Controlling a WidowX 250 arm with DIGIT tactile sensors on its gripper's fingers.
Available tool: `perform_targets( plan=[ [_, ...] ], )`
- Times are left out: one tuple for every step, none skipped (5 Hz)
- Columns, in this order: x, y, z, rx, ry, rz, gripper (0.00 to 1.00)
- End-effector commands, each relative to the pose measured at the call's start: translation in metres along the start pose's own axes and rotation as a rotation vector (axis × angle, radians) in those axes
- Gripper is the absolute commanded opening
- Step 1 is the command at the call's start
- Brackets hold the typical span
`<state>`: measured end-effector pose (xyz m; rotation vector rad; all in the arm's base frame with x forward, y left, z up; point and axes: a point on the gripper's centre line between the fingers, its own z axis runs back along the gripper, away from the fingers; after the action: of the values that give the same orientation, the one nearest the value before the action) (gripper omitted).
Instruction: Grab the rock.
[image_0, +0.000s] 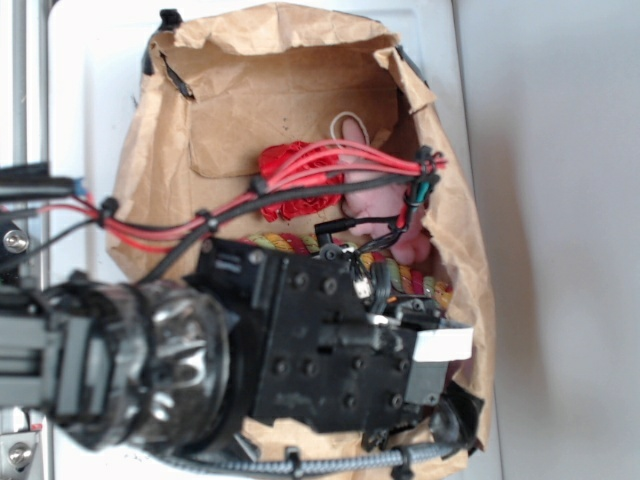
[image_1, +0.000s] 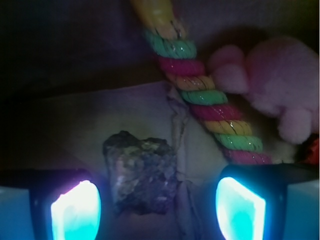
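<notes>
In the wrist view the rock (image_1: 141, 171), a dark bumpy grey-brown lump, lies on the paper floor of the bag between my two glowing fingertips (image_1: 76, 212). It sits nearer the left pad, with a wide gap to the right pad. My gripper (image_1: 157, 210) is open and holds nothing. In the exterior view the black gripper body (image_0: 340, 340) reaches down into the brown paper bag (image_0: 165, 150) and hides the rock.
A multicoloured twisted rope (image_1: 200, 95) runs diagonally just beyond the rock. A pink plush bunny (image_1: 280, 85) lies at the right, also seen in the exterior view (image_0: 385, 215). A red rose-like ball (image_0: 295, 180) sits deeper in the bag. Bag walls surround everything.
</notes>
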<state>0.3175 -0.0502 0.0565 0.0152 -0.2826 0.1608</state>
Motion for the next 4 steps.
perform_targets(
  plan=[
    [0.009,-0.007,-0.001,-0.003,-0.028,0.02,1.0],
    [0.006,-0.011,-0.01,-0.017,-0.005,0.031,1.0],
    [0.003,-0.016,-0.012,-0.025,0.046,0.029,1.0],
    [0.001,-0.018,-0.014,-0.022,0.061,0.03,1.0]
  ],
)
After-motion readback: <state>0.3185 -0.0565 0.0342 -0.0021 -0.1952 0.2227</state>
